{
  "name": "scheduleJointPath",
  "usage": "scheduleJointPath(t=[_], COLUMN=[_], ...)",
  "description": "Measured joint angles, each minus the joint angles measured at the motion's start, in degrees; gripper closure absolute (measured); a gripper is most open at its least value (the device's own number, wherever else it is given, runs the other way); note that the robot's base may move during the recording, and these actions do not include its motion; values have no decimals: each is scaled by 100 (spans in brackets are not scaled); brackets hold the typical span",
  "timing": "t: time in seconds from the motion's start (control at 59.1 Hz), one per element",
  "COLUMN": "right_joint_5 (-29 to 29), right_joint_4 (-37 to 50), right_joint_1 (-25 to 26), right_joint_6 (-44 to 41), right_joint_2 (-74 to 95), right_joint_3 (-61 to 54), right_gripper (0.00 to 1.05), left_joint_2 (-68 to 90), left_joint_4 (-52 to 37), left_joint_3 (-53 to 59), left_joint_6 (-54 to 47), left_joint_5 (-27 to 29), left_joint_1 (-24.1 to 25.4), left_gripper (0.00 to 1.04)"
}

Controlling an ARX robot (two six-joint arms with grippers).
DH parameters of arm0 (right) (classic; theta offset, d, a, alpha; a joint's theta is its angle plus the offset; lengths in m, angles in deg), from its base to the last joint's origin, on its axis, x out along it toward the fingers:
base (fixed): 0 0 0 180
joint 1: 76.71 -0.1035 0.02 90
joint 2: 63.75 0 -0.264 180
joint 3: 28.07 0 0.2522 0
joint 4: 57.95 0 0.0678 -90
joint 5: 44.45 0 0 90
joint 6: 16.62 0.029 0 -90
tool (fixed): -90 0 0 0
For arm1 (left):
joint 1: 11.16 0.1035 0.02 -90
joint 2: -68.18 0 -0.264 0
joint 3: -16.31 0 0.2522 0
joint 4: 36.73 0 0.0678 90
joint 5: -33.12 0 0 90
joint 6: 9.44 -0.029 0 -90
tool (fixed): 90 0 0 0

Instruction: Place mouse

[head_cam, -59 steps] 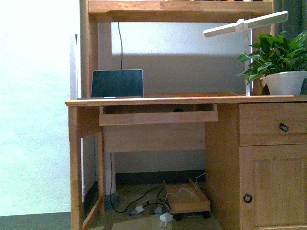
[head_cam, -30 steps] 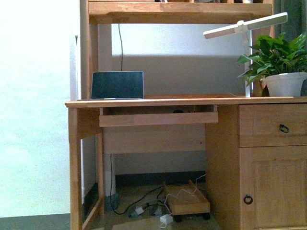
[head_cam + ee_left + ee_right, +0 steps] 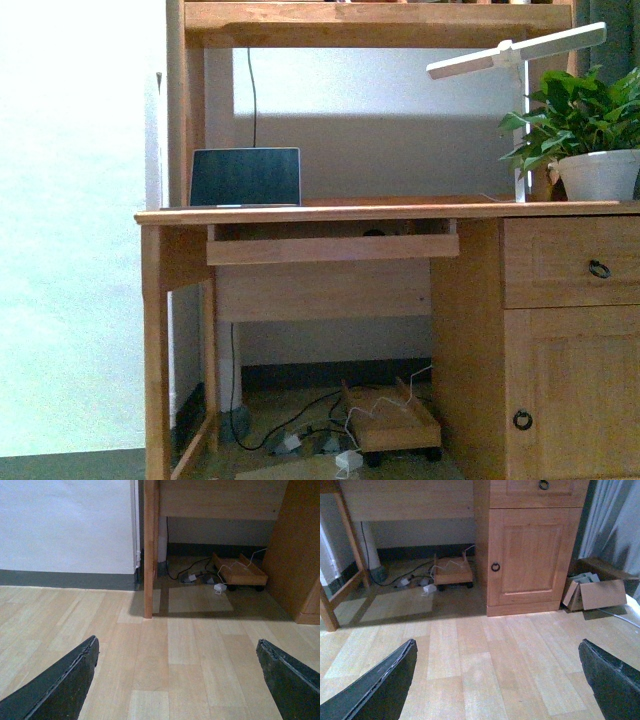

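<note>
The left gripper is spread wide and holds nothing, poised above the plank floor. The right gripper gapes empty too, facing the cabinet door. Further out, the desk's tabletop carries an open laptop and a potted plant. Above the pull-out tray under the tabletop peeks a small dark dome, perhaps the mouse; it is too small to be sure.

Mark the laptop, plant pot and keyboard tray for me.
laptop (image 3: 245, 176), front view, middle of its dark screen.
plant pot (image 3: 597, 174), front view, white outer wall of the pot.
keyboard tray (image 3: 332, 248), front view, wooden front lip under the desktop.
</note>
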Motion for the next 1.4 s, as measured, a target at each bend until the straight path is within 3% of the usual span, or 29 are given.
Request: scheduleJointPath(t=[1.405], right_joint_5=[0], right_joint_4=[0], right_joint_1=[2], right_joint_6=[0], right_joint_2=[0], right_joint_3=[0], right_gripper=[7], left_joint_2=[-2], left_joint_4=[0], left_joint_3=[0], left_joint_6=[0], left_joint_5=[-9], left_joint_1=[0], left_gripper=[8])
